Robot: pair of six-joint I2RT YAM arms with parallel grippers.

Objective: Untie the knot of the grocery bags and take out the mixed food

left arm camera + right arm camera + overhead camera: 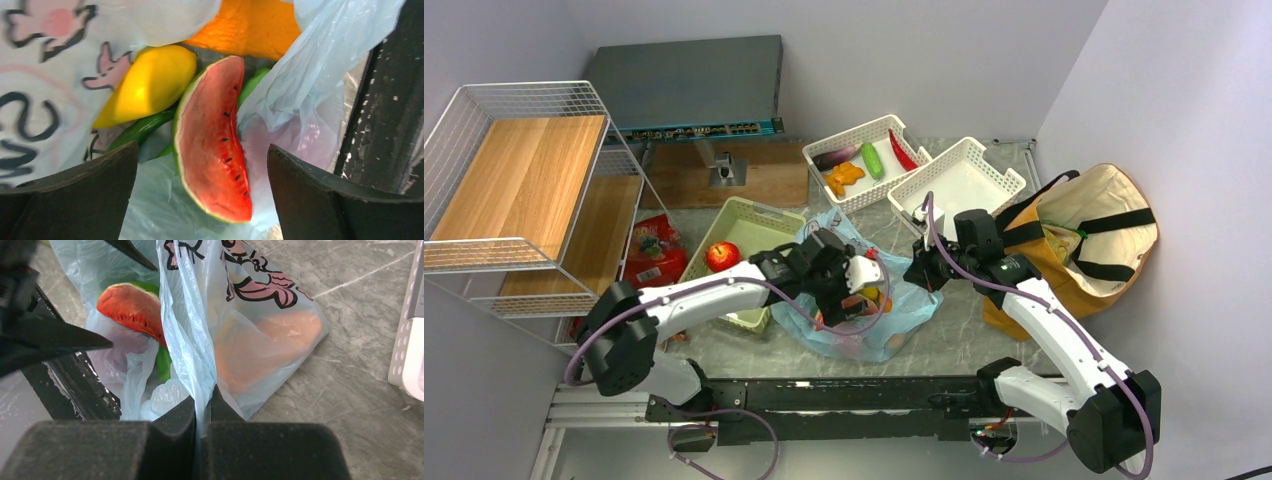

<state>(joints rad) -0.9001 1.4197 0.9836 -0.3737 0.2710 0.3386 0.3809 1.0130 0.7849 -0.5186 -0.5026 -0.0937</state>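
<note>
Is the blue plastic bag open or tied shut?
Open: the bag gapes, showing watermelon slice and mango inside; right gripper pinches its edge.

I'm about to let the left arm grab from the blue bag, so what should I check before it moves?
1. Left gripper open: ok.
2. Watermelon slice uncovered, in line between its fingers: ok.
3. Right gripper shut on light-blue bag, holding its edge up: ok.
4. Plastic out of the fingers' path: not ok, a fold lies against the slice.
5. Slice free of yellow mango: cannot tell.
</note>
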